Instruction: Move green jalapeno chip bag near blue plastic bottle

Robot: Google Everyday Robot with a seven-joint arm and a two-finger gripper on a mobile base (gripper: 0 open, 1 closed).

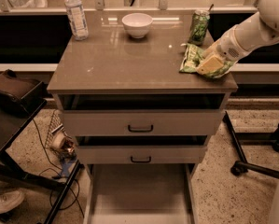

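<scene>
The green jalapeno chip bag (pixel 189 59) lies crumpled at the right edge of the cabinet top. My gripper (pixel 210 65) is down on the right part of the bag, at the end of the white arm that reaches in from the upper right. The bag's right half is hidden under the gripper. The blue plastic bottle (pixel 76 14) stands upright at the far left corner of the top, well away from the bag.
A white bowl (pixel 137 24) sits at the back middle. A green soda can (pixel 199 27) stands just behind the bag. The cabinet top (pixel 129 59) has drawers below. A black stand (pixel 13 101) is at left, and chair legs (pixel 255 162) at right.
</scene>
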